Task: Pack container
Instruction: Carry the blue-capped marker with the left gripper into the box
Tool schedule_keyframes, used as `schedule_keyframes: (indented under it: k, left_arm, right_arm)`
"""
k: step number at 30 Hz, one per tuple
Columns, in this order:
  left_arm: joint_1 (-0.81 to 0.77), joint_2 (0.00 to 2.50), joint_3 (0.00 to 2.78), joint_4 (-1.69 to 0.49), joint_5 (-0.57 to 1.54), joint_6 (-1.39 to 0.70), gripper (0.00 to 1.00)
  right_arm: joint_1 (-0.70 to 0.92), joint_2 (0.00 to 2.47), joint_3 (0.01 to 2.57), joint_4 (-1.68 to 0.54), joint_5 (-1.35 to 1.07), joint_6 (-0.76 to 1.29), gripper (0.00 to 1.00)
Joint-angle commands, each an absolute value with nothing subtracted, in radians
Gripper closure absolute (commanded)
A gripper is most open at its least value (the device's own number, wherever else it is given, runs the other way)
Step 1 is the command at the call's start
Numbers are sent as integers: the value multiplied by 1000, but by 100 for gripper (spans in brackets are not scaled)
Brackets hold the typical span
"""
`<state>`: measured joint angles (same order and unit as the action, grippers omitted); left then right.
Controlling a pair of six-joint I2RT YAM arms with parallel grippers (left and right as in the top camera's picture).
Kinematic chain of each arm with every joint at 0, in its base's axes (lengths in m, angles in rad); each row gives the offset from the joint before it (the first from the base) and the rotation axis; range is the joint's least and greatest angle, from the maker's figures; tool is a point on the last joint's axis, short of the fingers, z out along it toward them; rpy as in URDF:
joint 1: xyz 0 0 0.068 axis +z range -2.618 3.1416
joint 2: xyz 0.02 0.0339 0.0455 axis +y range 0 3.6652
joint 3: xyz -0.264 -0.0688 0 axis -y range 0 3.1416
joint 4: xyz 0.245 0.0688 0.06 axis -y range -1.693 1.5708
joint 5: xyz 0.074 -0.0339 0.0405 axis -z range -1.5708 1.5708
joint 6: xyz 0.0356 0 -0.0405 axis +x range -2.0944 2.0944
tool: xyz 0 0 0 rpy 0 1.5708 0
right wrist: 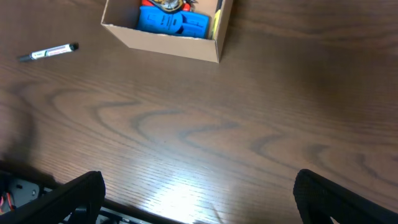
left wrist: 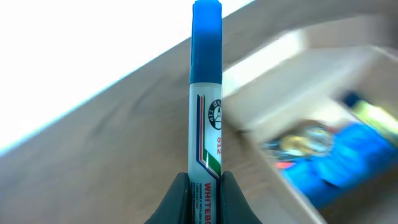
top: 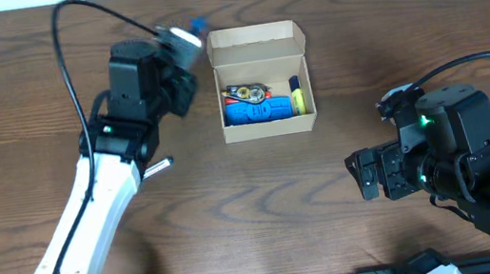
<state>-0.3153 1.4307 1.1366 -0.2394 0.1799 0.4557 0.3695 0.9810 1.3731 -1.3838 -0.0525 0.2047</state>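
Container [top: 268,128]: open, far centre of table [top: 266,220], blue object [top: 256,111] inside.
Left gripper [left wrist: 204,200]: clamped on blue-capped marker [left wrist: 206,93] (label legible only in the wrist view), seemingly just left of the box.
Right gripper [right wrist: 199,198]: jaws wide.
Black pen [right wrist: 47,52]: lying loose.

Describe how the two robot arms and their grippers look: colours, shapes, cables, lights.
The left arm has a long white link, black joint housings and a thin black cable. The right arm is blocky and black, with green lights and a second cable. The left gripper and right gripper have dark fingers.
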Motion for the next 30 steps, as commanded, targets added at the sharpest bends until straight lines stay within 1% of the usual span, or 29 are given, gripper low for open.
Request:
schedule_keyframes:
  k: [1, 7, 14, 20, 29, 30]
  left_arm:
    - [-363, 1447, 1142, -278, 433, 826, 95]
    - [-464, 1494, 1142, -286, 440, 1002, 95]
    - [-533, 1593, 1142, -262, 347, 1095, 94]
    - [-532, 1663, 1142, -178, 348, 1103, 95]
    - [-530, 1717, 1142, -170, 283, 1104, 94]
    - [-530, 1717, 1142, -170, 277, 1104, 92]
  right_arm:
    - [379, 980, 1375, -1384, -49, 212, 1]
    - [379, 980, 1375, -1384, -50, 212, 1]
    - [379, 980, 1375, -1384, -49, 212, 1]
    - [379, 980, 1375, -1384, -50, 212, 1]
    - [379, 980, 1375, -1384, -49, 212, 1]
    - [379, 980, 1375, -1384, -49, 212, 1]
